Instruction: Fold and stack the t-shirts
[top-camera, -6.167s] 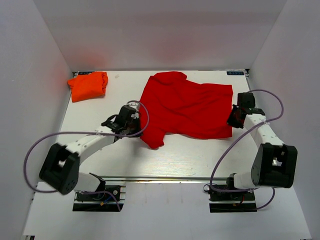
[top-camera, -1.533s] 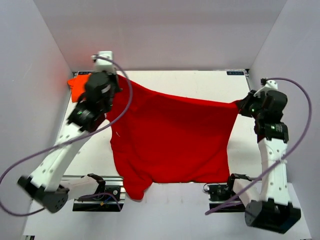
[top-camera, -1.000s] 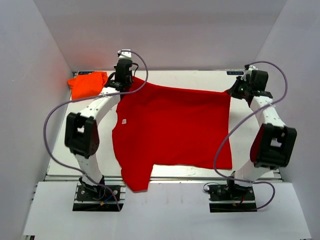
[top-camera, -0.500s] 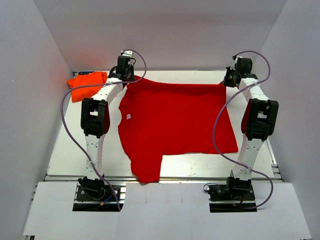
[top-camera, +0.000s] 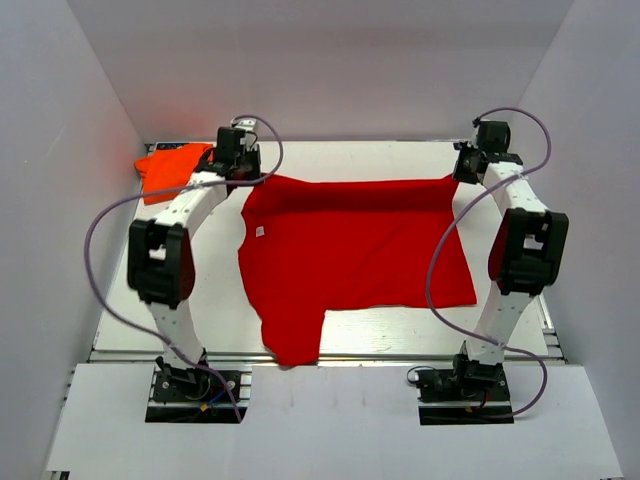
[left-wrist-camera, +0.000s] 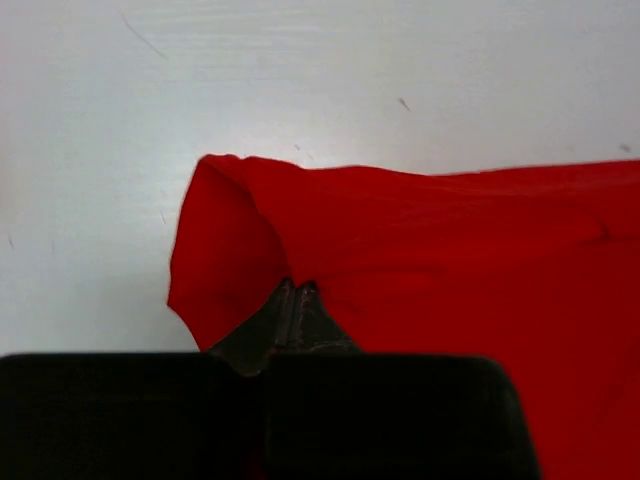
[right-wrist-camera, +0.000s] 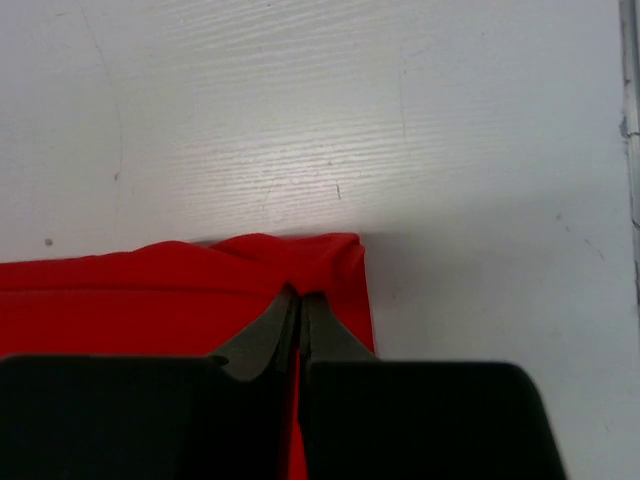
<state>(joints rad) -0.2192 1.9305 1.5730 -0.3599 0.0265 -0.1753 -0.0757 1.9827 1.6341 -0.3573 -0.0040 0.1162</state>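
Red soft cotton, the red t-shirt (top-camera: 350, 250) lies spread almost flat on the white worktop (top-camera: 370, 156), stretched between the two pairs of jaws. The left jaws are closed on one far corner, where the cloth bunches into a rounded fold. The right jaws are closed on the other far corner, which is wrinkled there. The wrist views show the fine grain of the worktop and the pinched fabric. Only the top view shows the small white label (top-camera: 258, 231) and the folded orange t-shirt (top-camera: 172, 168) just left of the left jaws.
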